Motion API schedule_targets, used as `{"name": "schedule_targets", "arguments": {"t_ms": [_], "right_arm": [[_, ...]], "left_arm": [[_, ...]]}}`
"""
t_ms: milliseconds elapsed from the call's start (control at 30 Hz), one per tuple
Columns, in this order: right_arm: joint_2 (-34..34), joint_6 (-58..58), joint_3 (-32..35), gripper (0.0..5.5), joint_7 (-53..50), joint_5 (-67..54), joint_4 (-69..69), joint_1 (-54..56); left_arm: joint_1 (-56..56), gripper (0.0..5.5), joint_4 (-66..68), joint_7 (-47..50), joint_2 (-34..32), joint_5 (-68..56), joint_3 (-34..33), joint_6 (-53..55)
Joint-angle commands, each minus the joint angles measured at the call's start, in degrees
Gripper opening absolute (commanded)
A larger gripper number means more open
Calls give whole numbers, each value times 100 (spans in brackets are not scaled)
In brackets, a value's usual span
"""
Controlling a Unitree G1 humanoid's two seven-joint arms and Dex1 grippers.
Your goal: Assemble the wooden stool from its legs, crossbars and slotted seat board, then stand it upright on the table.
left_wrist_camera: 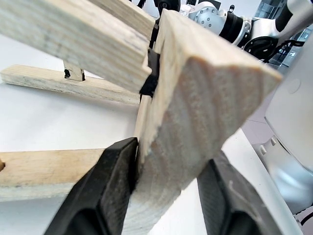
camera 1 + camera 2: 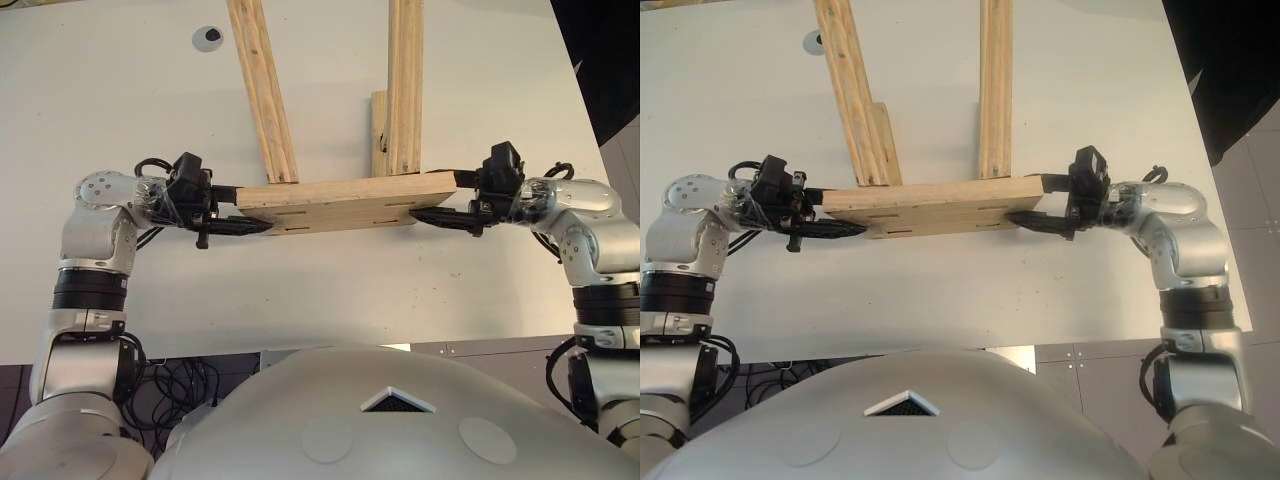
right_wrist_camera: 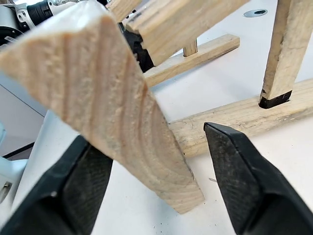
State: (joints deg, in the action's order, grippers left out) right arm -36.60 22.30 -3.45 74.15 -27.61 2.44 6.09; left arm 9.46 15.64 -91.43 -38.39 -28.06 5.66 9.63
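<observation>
Right hand point(image 3: 146, 134) straddles the end of the seat board point(image 3: 107, 107), one finger point(image 3: 244, 186) standing clear of the wood

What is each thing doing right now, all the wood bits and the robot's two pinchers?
seat board, tilted on its edge on the table, a gripper at each end
legs, fitted to the board, pointing away from the robot
crossbar, plugged into a leg lying on the table
left gripper, shut on the board's end
right gripper, open around the other end, one finger clear of the wood
</observation>
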Motion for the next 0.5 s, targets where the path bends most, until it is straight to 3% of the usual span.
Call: {"name": "schedule_targets", "arguments": {"t_ms": [33, 200, 400, 500], "right_arm": [[90, 705, 300, 260, -136, -687, -357, 145], [477, 2631, 1735, 223, -2054, -3026, -956, 940], [1050, 4025, 2502, 209, -5029, -4074, 1147, 3271], [1491, 3674, 2698, 203, -5850, -3673, 2775, 4338]], "left_arm": [[21, 176, 7, 206, 6, -103, 40, 797], [944, 168, -1478, 2070, 199, -2158, -999, 3476], [3192, 142, -298, 5033, 1187, -3429, -1996, 5525], [4131, 141, 1076, 6457, 2049, -3447, -2487, 5363]]}}
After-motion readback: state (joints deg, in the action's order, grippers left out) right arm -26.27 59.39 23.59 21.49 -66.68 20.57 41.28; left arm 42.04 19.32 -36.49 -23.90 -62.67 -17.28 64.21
